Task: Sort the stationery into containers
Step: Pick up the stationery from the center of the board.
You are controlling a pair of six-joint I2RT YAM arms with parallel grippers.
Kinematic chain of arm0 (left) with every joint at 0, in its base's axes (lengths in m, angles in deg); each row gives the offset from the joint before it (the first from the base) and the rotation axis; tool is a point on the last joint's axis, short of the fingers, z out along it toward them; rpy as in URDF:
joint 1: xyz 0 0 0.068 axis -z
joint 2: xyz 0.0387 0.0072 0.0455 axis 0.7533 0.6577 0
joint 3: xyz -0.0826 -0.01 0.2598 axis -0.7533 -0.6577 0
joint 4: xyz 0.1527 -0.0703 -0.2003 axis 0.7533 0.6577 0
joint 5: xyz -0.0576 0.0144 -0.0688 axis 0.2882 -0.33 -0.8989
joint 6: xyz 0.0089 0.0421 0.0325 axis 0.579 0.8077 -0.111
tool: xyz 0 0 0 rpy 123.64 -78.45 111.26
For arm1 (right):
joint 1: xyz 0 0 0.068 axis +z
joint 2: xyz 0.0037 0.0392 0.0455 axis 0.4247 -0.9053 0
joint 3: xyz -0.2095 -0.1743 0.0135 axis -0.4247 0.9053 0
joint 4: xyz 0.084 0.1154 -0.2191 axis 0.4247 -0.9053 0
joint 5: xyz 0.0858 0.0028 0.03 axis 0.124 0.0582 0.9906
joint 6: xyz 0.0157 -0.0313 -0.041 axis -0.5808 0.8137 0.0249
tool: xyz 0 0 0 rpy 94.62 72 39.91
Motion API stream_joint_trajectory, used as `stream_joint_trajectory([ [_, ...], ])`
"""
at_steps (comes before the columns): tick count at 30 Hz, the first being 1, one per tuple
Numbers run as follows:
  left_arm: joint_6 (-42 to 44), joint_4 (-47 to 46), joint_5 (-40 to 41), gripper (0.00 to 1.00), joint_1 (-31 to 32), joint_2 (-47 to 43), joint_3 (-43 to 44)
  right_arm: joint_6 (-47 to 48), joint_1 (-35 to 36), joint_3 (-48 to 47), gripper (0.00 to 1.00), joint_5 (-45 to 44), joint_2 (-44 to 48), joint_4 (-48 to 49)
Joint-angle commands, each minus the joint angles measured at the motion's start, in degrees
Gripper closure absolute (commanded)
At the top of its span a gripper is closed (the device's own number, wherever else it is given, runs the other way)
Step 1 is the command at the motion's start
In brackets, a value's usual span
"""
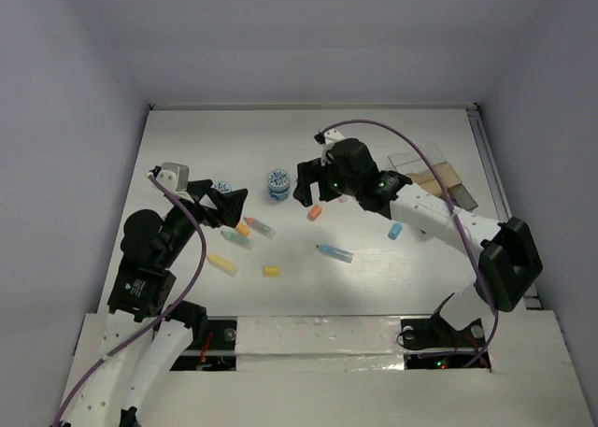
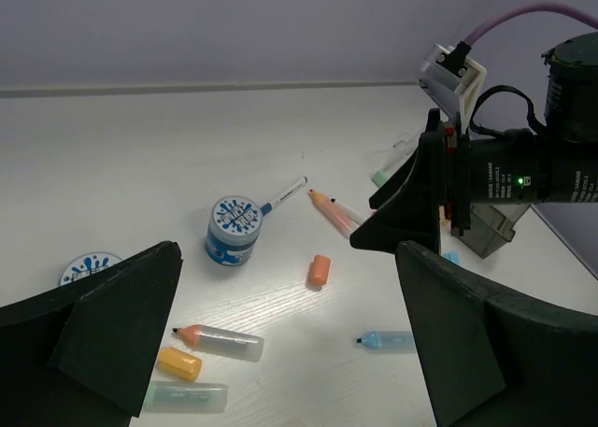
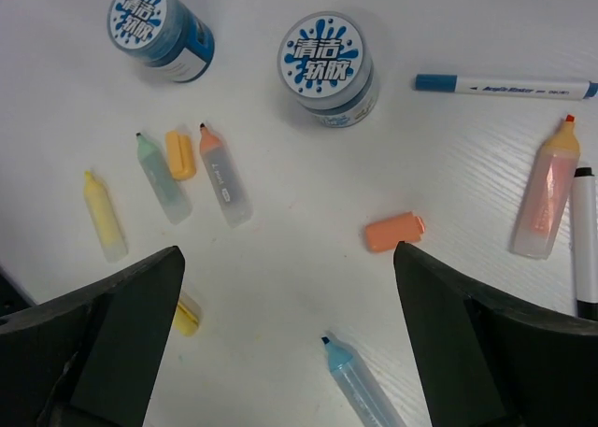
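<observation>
Orange plastic: the short orange stick (image 3: pixel 394 231) lies flat on the table (image 1: pixel 374 137) near its middle, right under the right end effector (image 3: pixel 285 251), whose jaws are wide apart and hold nothing. The left end effector (image 2: pixel 285 249) is also spread wide and empty, hovering nearer the left edge above more loose pieces. The stick looks light, stiff and smooth, likely to skid or roll if nudged, so it is best pinched across its short width at mid-length. The clear-capped markers (image 3: pixel 224 177) are longer, thin and slick and should be taken mid-barrel. The blue-and-white jars (image 3: pixel 327 67) stand upright, look wider and a bit heavier, and should be gripped across the side wall. The clear container (image 1: pixel 439 177) sits toward the right edge, far half, well apart from most of the pieces. Nothing looks fragile.
</observation>
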Motion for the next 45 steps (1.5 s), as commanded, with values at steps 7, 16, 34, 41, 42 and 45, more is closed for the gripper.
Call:
stream_joint_trajectory([
  [7, 0.3, -2.0, -0.8, 0.01, -0.5, 0.5, 0.4, 2.9, 0.3, -7.5, 0.00, -4.3, -5.3, -1.2],
  [16, 0.1, -2.6, -1.9, 0.01, -0.5, 0.4, 0.2, 3.7, 0.8, -17.9, 0.00, -8.2, -16.7, -6.1],
  [34, -0.2, -2.3, -0.6, 0.01, 0.0, -0.5, 0.3, 7.4, 3.1, -41.9, 0.00, -10.0, -37.6, -17.2],
  [41, -0.2, -2.3, -0.7, 0.01, 0.0, -0.7, 0.3, 8.0, 3.1, -46.1, 0.06, -11.0, -41.8, -18.3],
  [42, -0.1, -2.2, -0.6, 0.01, 0.0, -0.7, 0.3, 8.0, 3.1, -46.0, 0.08, -11.1, -41.9, -17.9],
  [45, -0.2, -2.3, -0.7, 0.01, 0.5, -0.7, 0.3, 8.1, 3.6, -46.7, 0.21, -10.9, -42.9, -17.6],
])
